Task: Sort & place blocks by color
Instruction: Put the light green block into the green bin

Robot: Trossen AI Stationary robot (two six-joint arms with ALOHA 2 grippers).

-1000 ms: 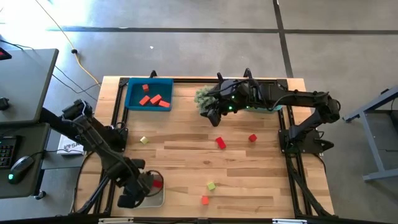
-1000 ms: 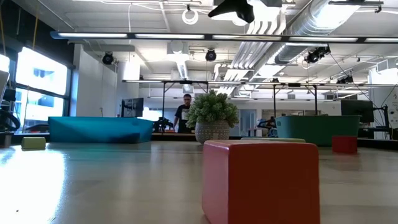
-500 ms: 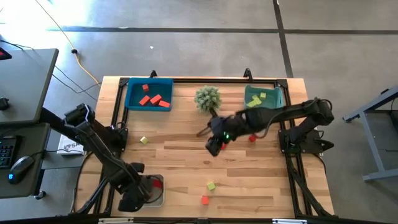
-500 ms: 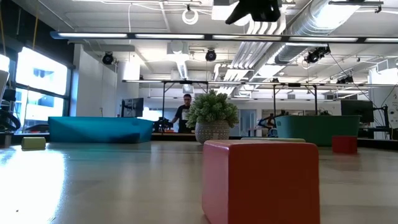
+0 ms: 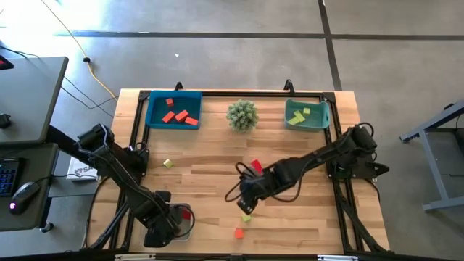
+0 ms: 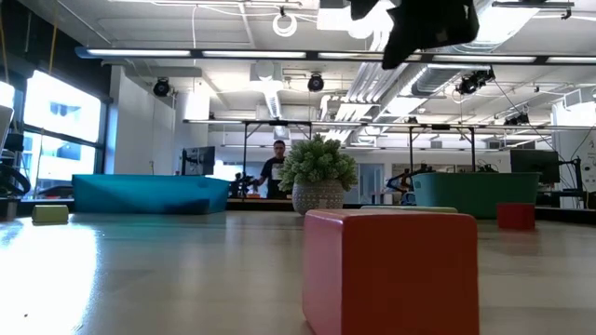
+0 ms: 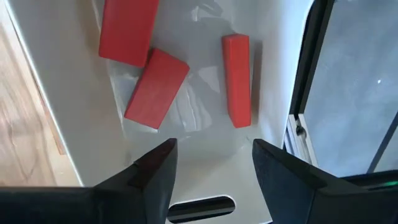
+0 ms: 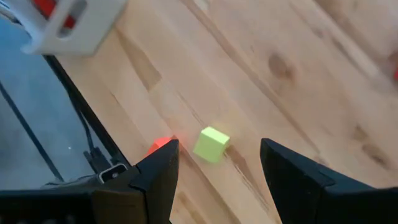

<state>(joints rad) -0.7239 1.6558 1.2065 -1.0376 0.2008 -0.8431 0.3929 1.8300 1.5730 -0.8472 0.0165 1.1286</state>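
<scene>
Looking straight down from high above: whole counter and both arms in frame. Set at counter height, facing level across to the room; very near an orange-red block, with the plant farther back. Riding the left wrist, close over a white tray just ahead of the left claw. Riding the right wrist, angled down ahead of the right claw at a yellow-green block, shared with the overhead view.

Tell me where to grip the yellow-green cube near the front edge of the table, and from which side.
Grip the yellow-green cube across two opposite flat side faces, coming straight down. It sits flat and clear of the orange-red block, directly ahead of the open right gripper.
</scene>
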